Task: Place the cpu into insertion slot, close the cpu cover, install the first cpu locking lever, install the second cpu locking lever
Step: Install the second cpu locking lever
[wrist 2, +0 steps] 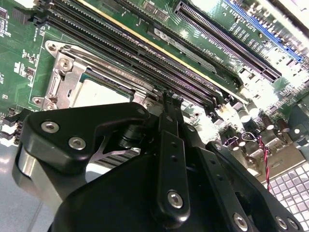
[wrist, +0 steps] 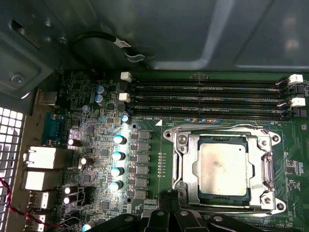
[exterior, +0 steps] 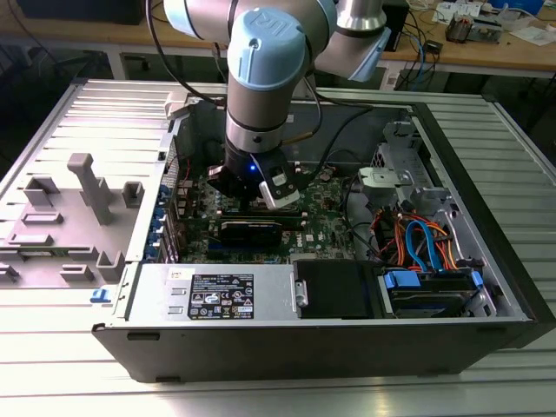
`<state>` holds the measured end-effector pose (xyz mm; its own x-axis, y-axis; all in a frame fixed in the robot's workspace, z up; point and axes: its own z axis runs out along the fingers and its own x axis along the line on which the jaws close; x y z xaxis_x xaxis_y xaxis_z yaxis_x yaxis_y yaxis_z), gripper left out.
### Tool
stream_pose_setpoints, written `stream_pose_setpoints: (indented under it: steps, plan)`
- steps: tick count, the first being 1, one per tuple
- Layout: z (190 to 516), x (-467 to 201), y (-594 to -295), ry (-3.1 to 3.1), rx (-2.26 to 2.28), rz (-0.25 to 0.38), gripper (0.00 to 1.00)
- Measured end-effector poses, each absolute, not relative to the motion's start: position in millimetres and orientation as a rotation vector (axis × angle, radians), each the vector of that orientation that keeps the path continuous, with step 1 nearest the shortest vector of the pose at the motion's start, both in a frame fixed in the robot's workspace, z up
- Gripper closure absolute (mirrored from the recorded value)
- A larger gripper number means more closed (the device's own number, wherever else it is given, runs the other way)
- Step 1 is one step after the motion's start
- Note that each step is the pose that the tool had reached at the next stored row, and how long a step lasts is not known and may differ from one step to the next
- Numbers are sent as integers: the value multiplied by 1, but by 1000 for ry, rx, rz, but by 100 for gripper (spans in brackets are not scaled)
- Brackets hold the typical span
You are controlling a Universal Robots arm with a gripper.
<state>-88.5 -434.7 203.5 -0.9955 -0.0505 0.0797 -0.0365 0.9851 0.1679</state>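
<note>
Gleaming dull silver, the cpu sits framed (apparently seated); hand grip unclear.

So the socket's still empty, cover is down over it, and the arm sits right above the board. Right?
Not quite. The socket is not empty: the first wrist view shows the cpu seated in it, its grey top showing through the cover, which lies closed around it. The arm does sit right above the board.

The cpu sits in the insertion slot — memory slots run just beside.
</note>
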Motion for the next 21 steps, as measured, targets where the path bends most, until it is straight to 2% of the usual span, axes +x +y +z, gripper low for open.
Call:
stream_pose_setpoints:
  steps: [6,21]
  plan:
    - [201,-88,-435,-3046,67,-259,89]
    - [215,-88,-434,-3049,65,-212,89]
